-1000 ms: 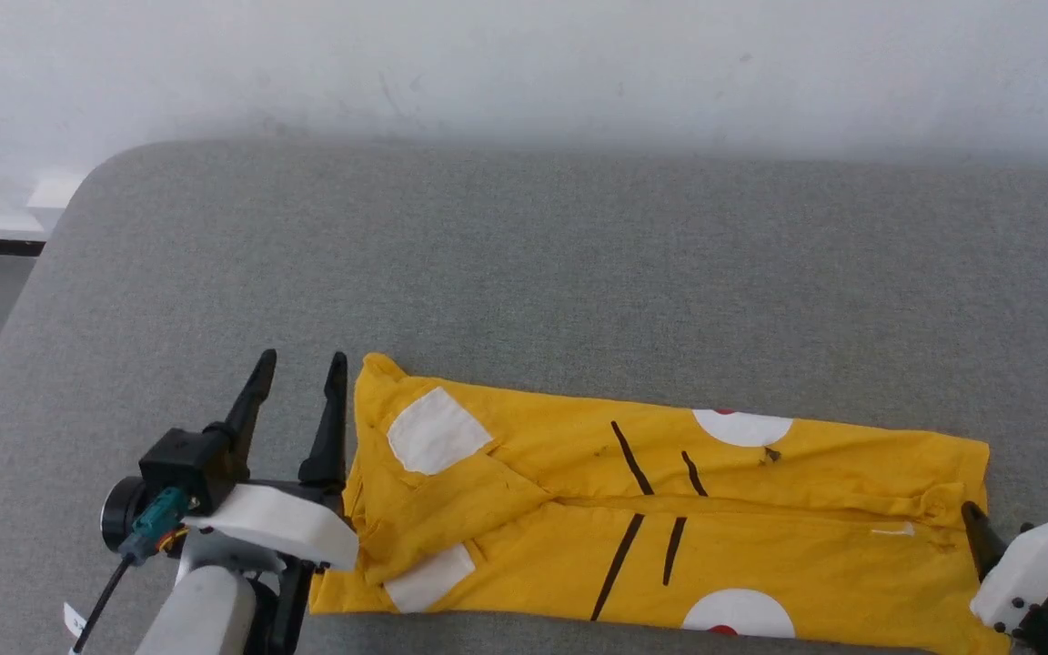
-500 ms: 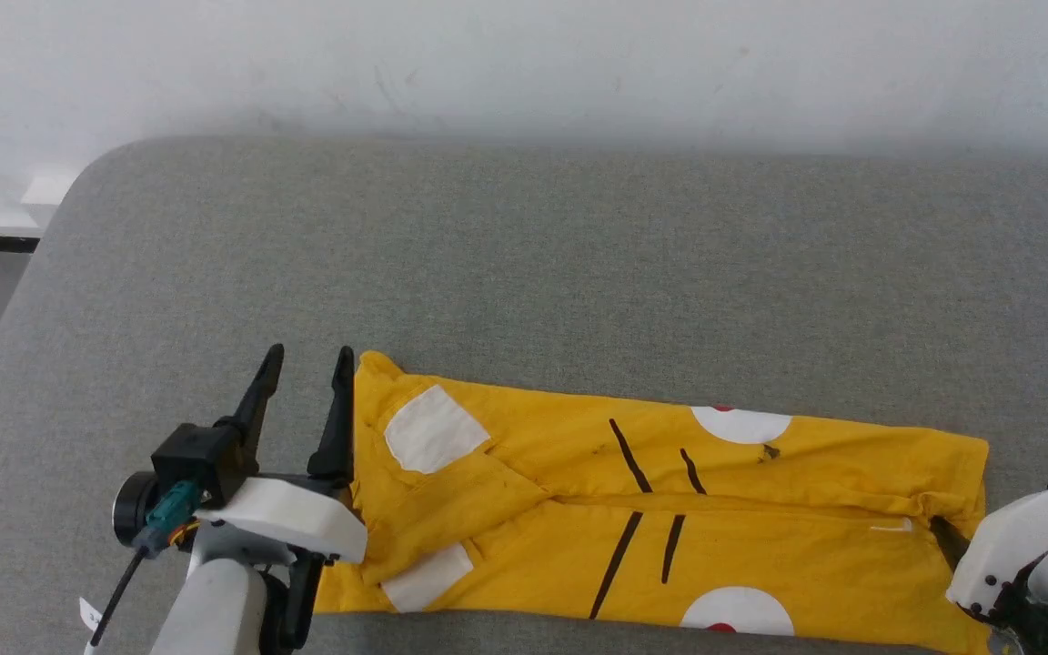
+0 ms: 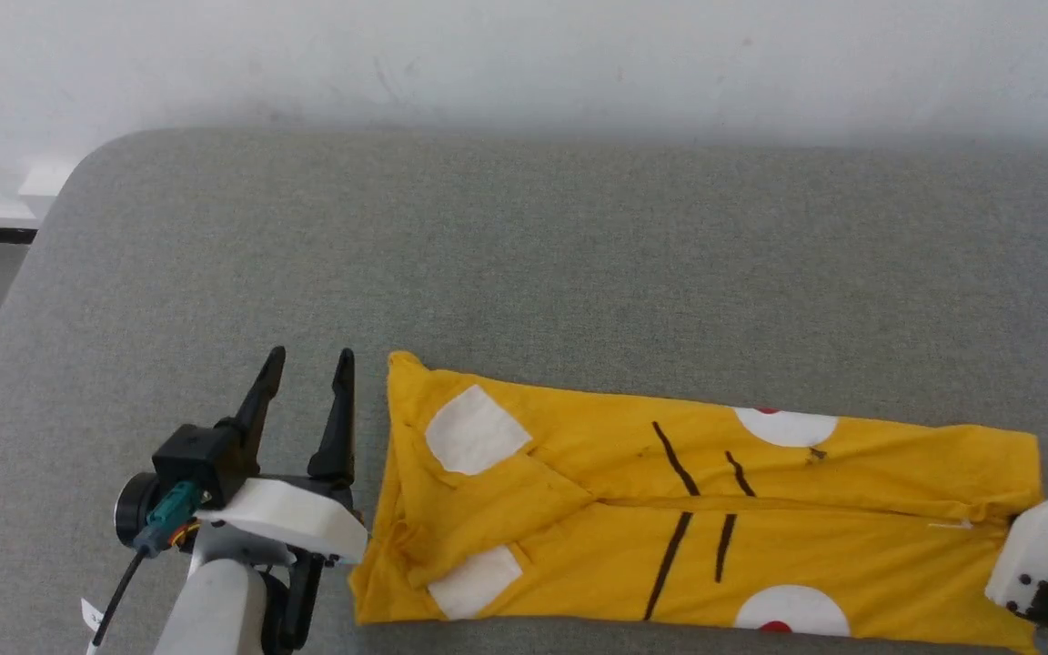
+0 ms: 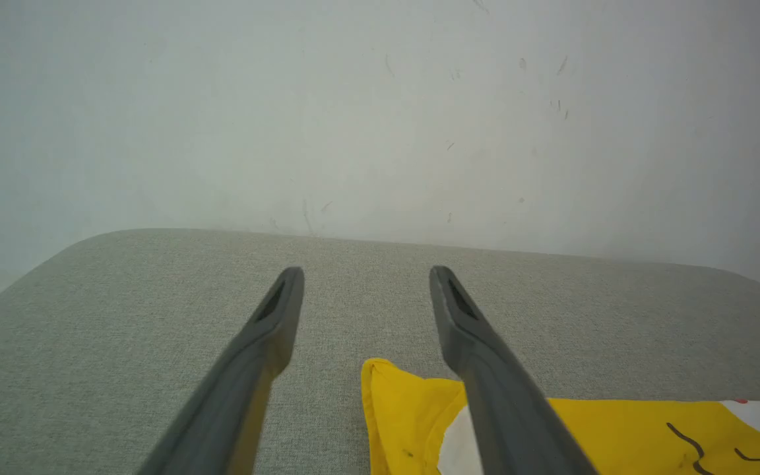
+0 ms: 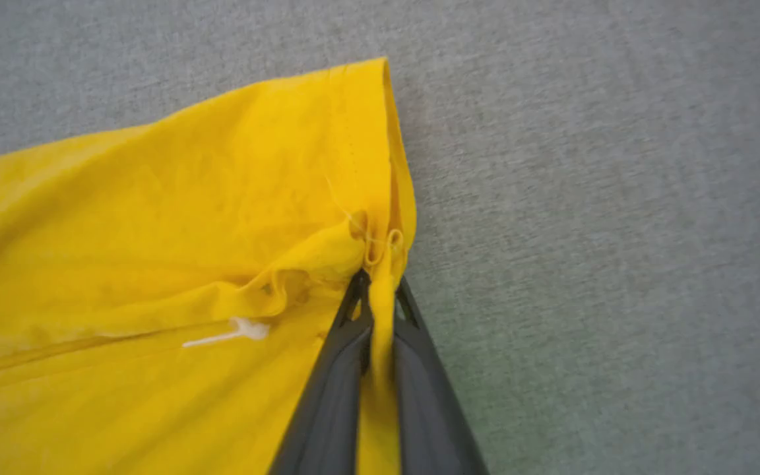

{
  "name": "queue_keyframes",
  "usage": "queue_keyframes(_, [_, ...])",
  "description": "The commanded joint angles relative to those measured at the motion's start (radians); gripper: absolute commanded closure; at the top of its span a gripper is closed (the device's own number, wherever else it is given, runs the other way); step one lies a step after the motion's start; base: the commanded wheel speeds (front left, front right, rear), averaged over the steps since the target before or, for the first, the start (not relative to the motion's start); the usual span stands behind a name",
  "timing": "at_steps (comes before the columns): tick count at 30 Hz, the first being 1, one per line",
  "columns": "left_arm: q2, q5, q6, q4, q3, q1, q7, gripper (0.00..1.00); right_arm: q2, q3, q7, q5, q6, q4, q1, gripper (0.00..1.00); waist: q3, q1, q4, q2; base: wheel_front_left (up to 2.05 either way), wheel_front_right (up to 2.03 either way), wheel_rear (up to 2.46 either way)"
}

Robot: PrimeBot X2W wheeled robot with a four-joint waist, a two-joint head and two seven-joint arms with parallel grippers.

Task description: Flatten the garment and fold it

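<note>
Garment (image 5: 156, 231) hem half-hidden inside right end effector (image 5: 377, 290)

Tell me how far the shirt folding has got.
Done: the T-shirt lies flat on the grey surface, sides folded into a long strip. In hand: the right gripper is shut on its hem edge; the left gripper is open beside the other end, apart from it. Left: folding the strip across.

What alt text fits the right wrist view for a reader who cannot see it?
The right end effector is shut on the hemmed edge of the yellow garment, pinching a bunched fold between its two dark fingers. The garment spreads leftward over a grey fabric surface, with a small white mark near the grip.
</note>
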Motion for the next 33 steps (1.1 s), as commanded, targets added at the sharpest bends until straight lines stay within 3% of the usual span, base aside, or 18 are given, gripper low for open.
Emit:
queue_keyframes(1, [-0.008,0.012,-0.010,0.003,0.011,-0.016,-0.005,0.00,-0.008,-0.054,-0.031,-0.054,-0.002,-0.028,0.009,1.00,0.004,-0.0001,0.001,0.0000,0.00,0.00,0.00])
queue_keyframes(10, [-0.019,0.030,-0.025,0.007,0.022,-0.018,-0.005,0.00,-0.059,-0.179,-0.121,-0.201,-0.002,-0.031,0.011,1.00,0.014,-0.0001,0.003,0.0000,0.00,0.00,0.00])
queue_keyframes(16, [-0.025,0.039,-0.032,0.005,0.036,-0.012,-0.005,0.00,-0.056,-0.142,-0.116,-0.193,-0.002,-0.050,0.029,1.00,0.009,-0.0001,0.004,0.0000,0.00,0.00,0.00])
queue_keyframes(20, [-0.028,0.046,-0.036,0.003,0.042,-0.007,-0.005,0.00,-0.047,-0.058,-0.051,-0.143,-0.002,-0.178,0.084,1.00,-0.001,-0.0001,0.009,0.0000,0.00,0.00,0.00])
queue_keyframes(24, [-0.031,0.051,-0.039,-0.004,0.050,-0.001,-0.005,0.00,-0.021,0.050,0.089,-0.062,-0.002,-0.407,0.169,1.00,-0.010,-0.0001,0.012,0.0000,0.00,0.00,0.00])
queue_keyframes(29, [-0.037,0.056,-0.042,-0.008,0.051,0.002,-0.005,0.00,-0.009,0.262,0.262,0.049,-0.002,-0.723,0.262,1.00,-0.013,-0.0001,0.020,0.0000,0.00,0.00,0.00])
queue_keyframes(33, [-0.040,0.059,-0.044,-0.007,0.049,-0.004,-0.005,0.00,-0.008,0.483,0.327,0.079,-0.002,-0.869,0.264,1.00,-0.009,-0.0001,0.031,0.0000,0.00,0.00,0.00])
